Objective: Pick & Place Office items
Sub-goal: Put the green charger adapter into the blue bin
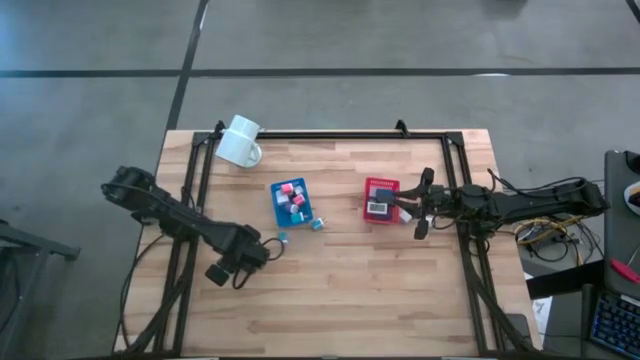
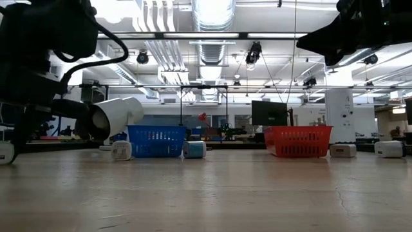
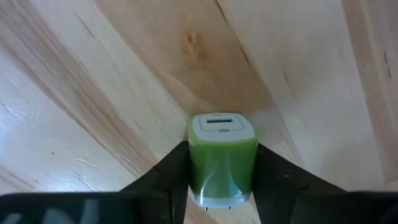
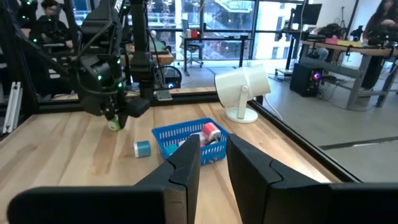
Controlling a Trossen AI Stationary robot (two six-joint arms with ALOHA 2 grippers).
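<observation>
The left gripper (image 3: 222,180) squeezes a green block (image 3: 222,155) between its fingers – the right gripper (image 4: 213,163) looks empty, maybe just a little open

A white lamp stands beside a blue basket (image 2: 153,141), with a red basket (image 2: 298,140) well apart.

lamp (image 1: 240,142): 1 | blue tray (image 1: 292,202): 1 | red tray (image 1: 381,200): 1 | pincers: 2 | green block (image 3: 222,158): 1
</observation>
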